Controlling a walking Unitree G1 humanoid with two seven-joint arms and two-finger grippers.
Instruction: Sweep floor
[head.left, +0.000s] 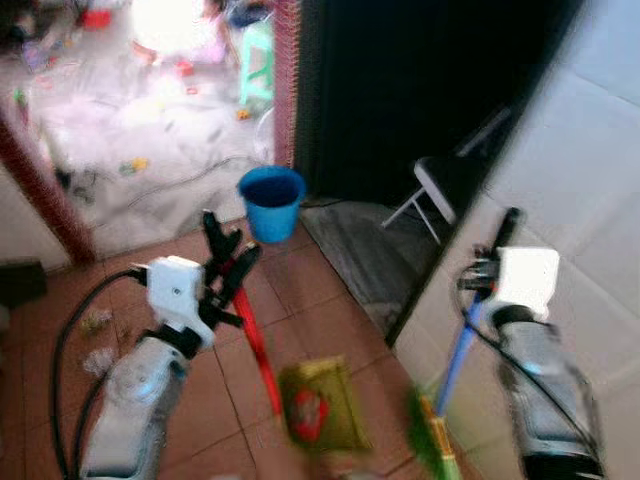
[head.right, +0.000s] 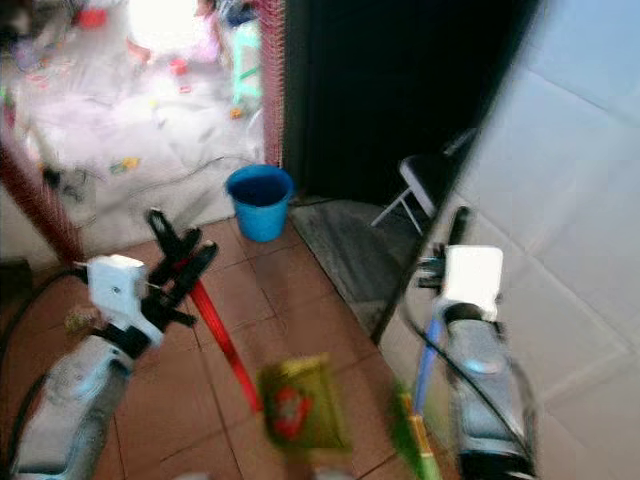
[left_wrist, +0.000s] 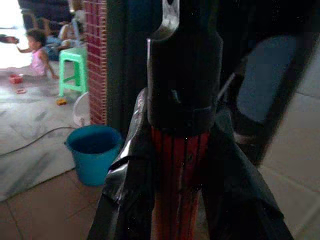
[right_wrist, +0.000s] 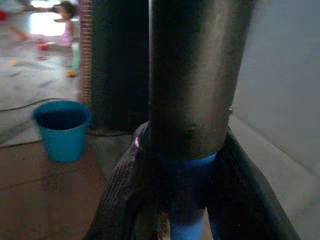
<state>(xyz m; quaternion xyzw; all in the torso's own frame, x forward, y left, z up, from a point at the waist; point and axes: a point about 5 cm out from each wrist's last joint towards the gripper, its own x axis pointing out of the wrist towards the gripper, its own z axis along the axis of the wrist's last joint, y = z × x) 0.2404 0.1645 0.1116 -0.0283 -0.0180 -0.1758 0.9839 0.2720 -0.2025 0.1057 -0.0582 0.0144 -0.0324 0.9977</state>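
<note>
Nearest the robot, the green dustpan (head.left: 322, 405) hangs low over the tiled floor (head.left: 300, 290), on the near side of the blue bucket (head.left: 271, 203) and well apart from it. Its red handle (head.left: 256, 345) runs up into the left gripper (head.left: 228, 262), whose fingers (left_wrist: 235, 200) are clamped on either side of it. To the right of the bucket and nearer, the right gripper (head.left: 490, 262) is closed on the broom's blue handle (head.left: 458, 355); the green broom head (head.left: 432, 435) hangs just beside the white wall (head.left: 580, 180).

The eye views are blurred, so the robot seems to be on the move — a swinging pan could strike the bucket as the gap closes, or the broom head could scrape the wall. Scraps of litter (head.left: 97, 322) lie on the tiles left of the bucket, easily missed.

To the right of the bucket, a folding chair (head.left: 432, 192) stands in the dark doorway. Farther still, a person (left_wrist: 37, 50) sits on the pale floor by a green stool (left_wrist: 75, 67) — a long handle carried that way would be a hazard.
</note>
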